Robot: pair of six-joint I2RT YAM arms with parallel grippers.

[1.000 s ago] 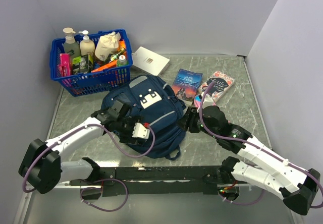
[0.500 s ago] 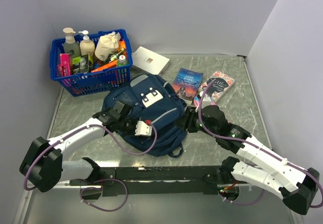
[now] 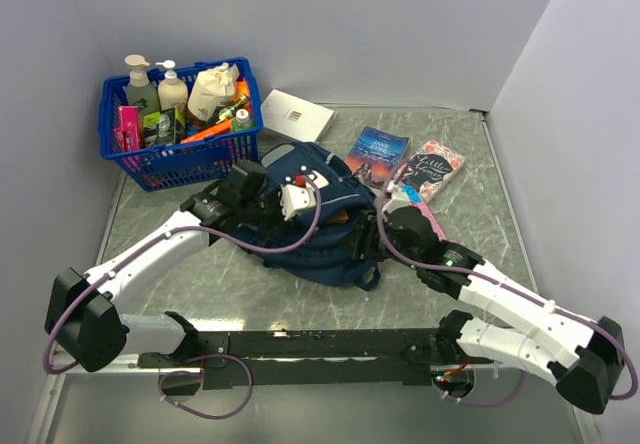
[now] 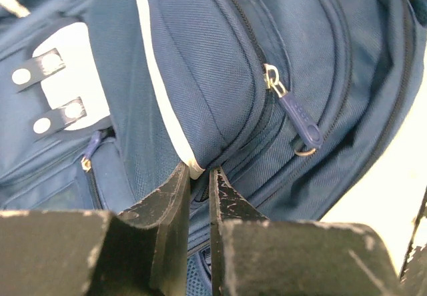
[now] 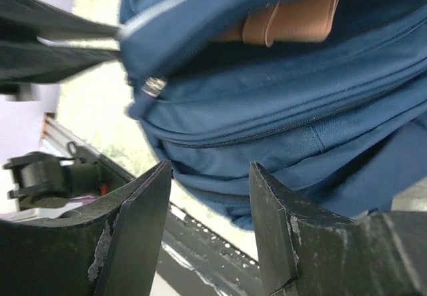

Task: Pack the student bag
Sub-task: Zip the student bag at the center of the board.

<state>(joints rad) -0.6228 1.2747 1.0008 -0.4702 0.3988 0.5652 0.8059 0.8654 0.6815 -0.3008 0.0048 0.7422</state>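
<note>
Top external view: against the two preceding frames, the bag (image 3: pixel 330 239) no longer lies flat. The left gripper (image 3: pixel 305 196) has drawn its front panel up and back toward the basket (image 3: pixel 180 164), and the body is now bunched at mid-table between the two arms. Left wrist view: the jaws are all but closed, pinching a fold of the front panel at the pale stripe (image 4: pixel 157 76); a zipper pull (image 4: pixel 297 119) hangs just to their right. Right wrist view: the bag's mouth gapes, with a tan item (image 5: pixel 287 19) visible inside. The right gripper (image 5: pixel 207 169) has its jaws apart and holds nothing; the bag lies just ahead of them, and contact cannot be confirmed. Assessment: the opening appears held ready for loading, while two books (image 3: pixel 378 152) lie outside the bag beside it.
</note>
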